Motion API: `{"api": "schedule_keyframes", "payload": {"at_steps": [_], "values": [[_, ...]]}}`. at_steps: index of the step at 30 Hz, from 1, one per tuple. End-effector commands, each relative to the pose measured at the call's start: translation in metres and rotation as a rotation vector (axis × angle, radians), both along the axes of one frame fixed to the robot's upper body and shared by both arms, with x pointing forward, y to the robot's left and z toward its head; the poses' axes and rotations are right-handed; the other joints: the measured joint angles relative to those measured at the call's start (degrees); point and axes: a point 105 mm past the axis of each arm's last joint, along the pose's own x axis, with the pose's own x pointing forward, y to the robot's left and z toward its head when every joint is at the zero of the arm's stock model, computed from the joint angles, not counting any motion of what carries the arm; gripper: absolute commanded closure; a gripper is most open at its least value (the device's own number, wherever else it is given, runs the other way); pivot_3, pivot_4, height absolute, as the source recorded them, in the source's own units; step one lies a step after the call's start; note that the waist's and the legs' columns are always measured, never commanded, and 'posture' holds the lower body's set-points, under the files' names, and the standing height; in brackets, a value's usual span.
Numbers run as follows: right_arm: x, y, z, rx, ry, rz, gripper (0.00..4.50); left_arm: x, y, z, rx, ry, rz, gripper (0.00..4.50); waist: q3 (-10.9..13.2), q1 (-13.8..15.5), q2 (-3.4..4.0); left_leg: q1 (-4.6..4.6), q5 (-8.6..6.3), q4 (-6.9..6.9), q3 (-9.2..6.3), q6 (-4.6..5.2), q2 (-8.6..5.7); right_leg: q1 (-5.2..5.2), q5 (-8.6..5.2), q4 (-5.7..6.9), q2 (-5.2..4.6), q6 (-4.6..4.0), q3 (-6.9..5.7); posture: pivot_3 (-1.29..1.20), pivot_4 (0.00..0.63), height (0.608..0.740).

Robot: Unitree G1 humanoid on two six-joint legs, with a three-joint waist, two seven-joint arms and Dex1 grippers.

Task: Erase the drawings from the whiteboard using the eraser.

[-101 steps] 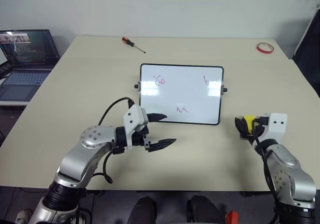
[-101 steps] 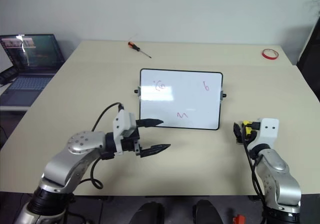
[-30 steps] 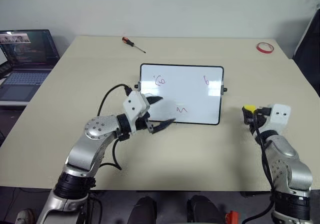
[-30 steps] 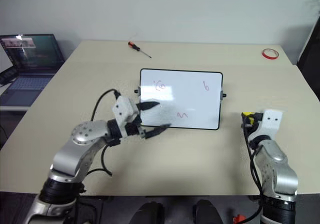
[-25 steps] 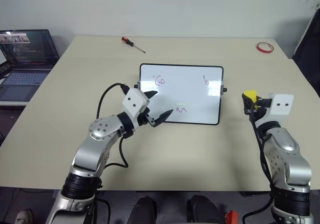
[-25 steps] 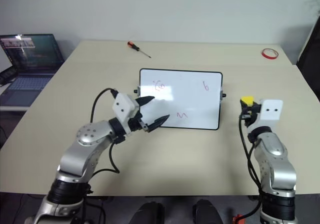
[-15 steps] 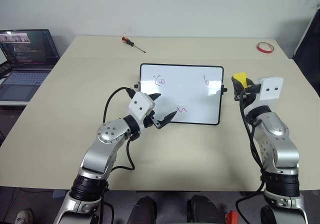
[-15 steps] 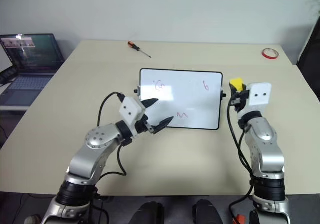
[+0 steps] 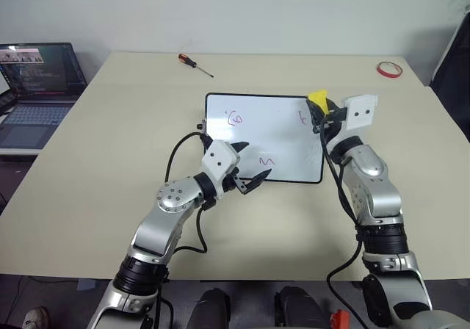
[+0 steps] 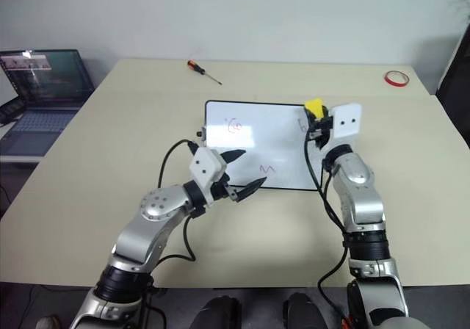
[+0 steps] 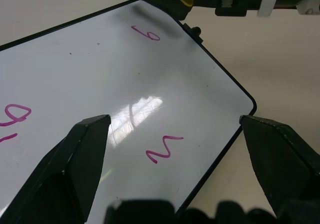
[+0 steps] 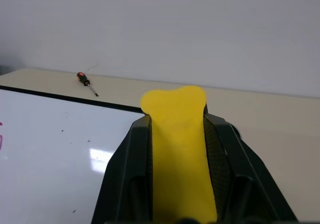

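Observation:
The whiteboard point(image 9: 275, 134) lies flat in the middle of the table. It bears three red drawings: a loop squiggle point(image 9: 235, 118), a "6"-like mark point(image 9: 302, 116) and a wavy "m" point(image 9: 267, 160). My right gripper point(image 9: 321, 112) is shut on the yellow eraser point(image 9: 317, 97), which sticks out past the fingers point(image 12: 220, 149). It hovers over the board's far right corner, beside the "6" mark. My left gripper point(image 9: 255, 162) stands open low over the board's near left part, with the "m" point(image 11: 164, 149) between its fingers and nothing held.
An orange-handled screwdriver point(image 9: 195, 63) lies at the table's far left of centre. A red tape ring point(image 9: 389, 70) sits at the far right corner. An open laptop point(image 9: 33, 87) stands off the table's left side. The tan table point(image 9: 110, 138) surrounds the board.
My right gripper has carried the eraser up, forward and to the left, from beside the board's right edge to over its far right corner. The left gripper has drifted slightly right.

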Motion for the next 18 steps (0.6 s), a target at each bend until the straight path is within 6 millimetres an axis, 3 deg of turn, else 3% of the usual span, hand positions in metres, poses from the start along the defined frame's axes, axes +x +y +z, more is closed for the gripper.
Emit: {"api": "schedule_keyframes", "payload": {"at_steps": [1,8,18], "values": [[-0.002,0.012,0.014,-0.019,-0.059,0.042,3.43,0.001,0.005,0.018,-0.001,-0.076,0.017,0.0,0.0,0.0,0.0,0.0,0.0,0.0,0.0,0.0,0.0,-0.01,0.0,0.0,0.0,0.0,0.0,0.0,0.15,0.74],[0.004,0.015,-0.004,-0.113,0.013,0.024,3.43,0.0,0.008,0.019,-0.003,-0.072,0.03,0.0,0.0,0.1,0.0,-0.01,0.0,0.0,0.0,0.0,-0.01,-0.01,0.0,-0.01,-0.01,0.0,-0.01,0.0,0.15,0.74],[0.009,0.011,-0.005,-0.156,0.028,-0.027,3.43,-0.004,0.006,0.016,-0.006,-0.057,0.019,0.0,0.0,0.1,0.0,-0.01,0.0,0.01,0.0,-0.01,0.0,-0.02,0.0,0.02,0.0,0.0,-0.01,0.0,0.15,0.74]]}}
